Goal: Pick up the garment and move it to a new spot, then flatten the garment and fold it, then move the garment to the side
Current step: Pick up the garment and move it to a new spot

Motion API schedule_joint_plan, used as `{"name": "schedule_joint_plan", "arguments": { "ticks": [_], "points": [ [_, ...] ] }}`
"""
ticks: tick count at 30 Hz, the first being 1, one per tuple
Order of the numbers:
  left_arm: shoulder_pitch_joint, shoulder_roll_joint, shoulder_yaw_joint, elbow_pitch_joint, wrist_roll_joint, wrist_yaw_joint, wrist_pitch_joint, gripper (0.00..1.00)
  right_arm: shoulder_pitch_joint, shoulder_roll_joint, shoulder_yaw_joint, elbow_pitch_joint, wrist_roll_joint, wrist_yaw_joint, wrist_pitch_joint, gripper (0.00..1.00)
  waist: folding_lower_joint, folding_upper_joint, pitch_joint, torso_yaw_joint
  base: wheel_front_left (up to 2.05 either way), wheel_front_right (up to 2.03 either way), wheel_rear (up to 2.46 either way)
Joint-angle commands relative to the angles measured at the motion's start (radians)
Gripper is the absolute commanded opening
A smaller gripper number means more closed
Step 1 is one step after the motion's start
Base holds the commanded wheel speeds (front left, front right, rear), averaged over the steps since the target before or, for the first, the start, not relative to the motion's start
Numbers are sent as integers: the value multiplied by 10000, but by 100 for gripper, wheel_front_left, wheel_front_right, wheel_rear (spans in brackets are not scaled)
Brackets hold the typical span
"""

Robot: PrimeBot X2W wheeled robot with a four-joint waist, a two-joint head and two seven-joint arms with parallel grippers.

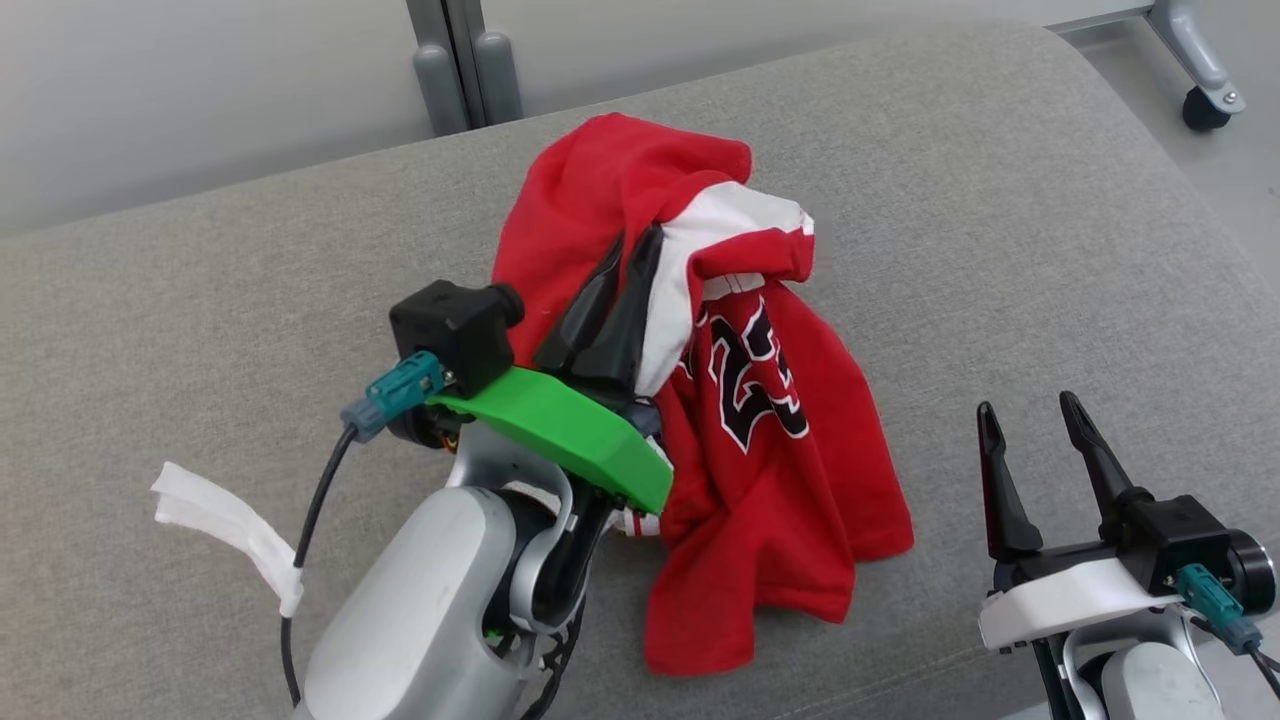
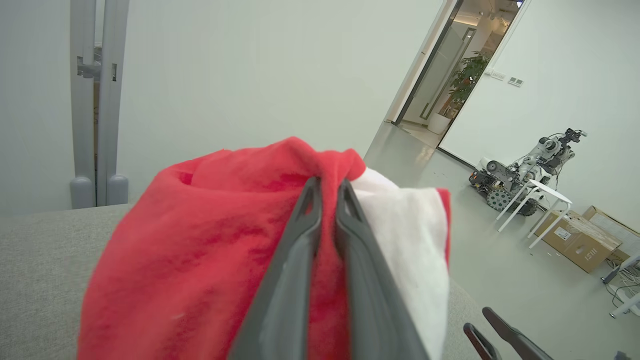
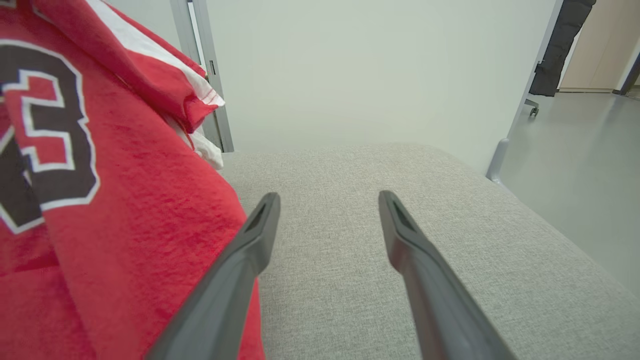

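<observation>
Head view, entry by size.

Broad grey fabric-covered padded worktop [image 1: 1000,200]: runs edge to edge, with a pale wall and grey upright posts beyond it at 12 o'clock.

Crumpled red jersey with white panels and a black, white-edged number [image 1: 780,480]: sits about the centre of the worktop. It is bunched into a peak towards 12 o'clock, and its hem trails on the fabric towards 6 o'clock. We judge it partly raised, though we cannot tell how much of it is clear of the surface. It is neither flat nor folded.

Left gripper [image 1: 638,240]: the arm comes in from 7 o'clock under a green wrist cover [image 1: 570,430]. Its fingers are pressed together on a fold at the jersey's peak. In the left wrist view [image 2: 329,182] red cloth is pinched in the narrow slit between them, with white cloth just to the 3 o'clock side.

Right gripper [image 1: 1027,405]: at 4 o'clock of the jersey, near it but apart. Its fingers are spread wide and hold nothing. The right wrist view [image 3: 330,196] shows bare worktop between them and the jersey [image 3: 125,200] at 9 o'clock.

White cloth strip [image 1: 215,515]: tied to the left arm's black cable, at 8 o'clock.

Progress, as we judge it: the grasp for the first step is made. Carrying the jersey to a new spot, flattening, folding and the final move aside are all left to do.
</observation>
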State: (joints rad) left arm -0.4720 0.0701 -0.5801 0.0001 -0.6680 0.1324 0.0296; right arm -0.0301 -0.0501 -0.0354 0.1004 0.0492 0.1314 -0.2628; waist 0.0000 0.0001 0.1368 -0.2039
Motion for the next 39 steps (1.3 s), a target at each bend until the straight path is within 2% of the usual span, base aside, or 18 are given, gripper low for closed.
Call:
{"name": "schedule_joint_plan", "arguments": {
  "ticks": [1,15,16,17,22,26,29,32,34,39],
  "points": [
    [145,30,-93,-21,-40,-11,59,0,87,-8,16,-2,-65,-14,-31,100,0,-1,-40,54,0,0,0],
    [915,0,-726,1465,-145,-195,-147,0,11,-10,59,26,-110,-14,-31,100,0,-1,73,-20,0,0,0],
    [937,70,-722,1592,-50,-147,-211,84,12,-8,65,37,-115,-14,-31,100,0,-1,70,-31,0,0,0],
    [989,114,-710,1694,-27,-105,-261,100,13,-8,72,49,-118,-14,-31,100,0,-1,65,-42,0,0,0],
    [1296,459,-578,1829,327,-13,-990,100,94,-8,71,58,-84,-14,-31,100,0,-1,9,-76,0,0,0],
    [1669,878,-484,1349,936,410,-1768,100,210,-8,33,28,-101,-14,-31,100,0,-1,-68,-43,0,0,0],
    [1909,1251,-578,725,1423,755,-1952,100,310,-10,-50,2,-137,-14,-31,100,0,-1,-190,34,0,0,0],
    [2140,1582,-994,-30,2009,1028,-1645,100,407,-8,-109,-32,-186,-14,-31,100,0,-1,-304,134,0,0,0],
    [2167,1762,-1472,-452,2431,1043,-1237,100,422,-8,-86,-39,-203,-14,-31,100,0,-1,-316,165,0,0,0],
    [2092,1813,-2358,-842,3012,1142,-191,100,170,-9,55,-77,-131,-14,-31,100,0,-1,-197,110,0,0,0]
  ]
}}
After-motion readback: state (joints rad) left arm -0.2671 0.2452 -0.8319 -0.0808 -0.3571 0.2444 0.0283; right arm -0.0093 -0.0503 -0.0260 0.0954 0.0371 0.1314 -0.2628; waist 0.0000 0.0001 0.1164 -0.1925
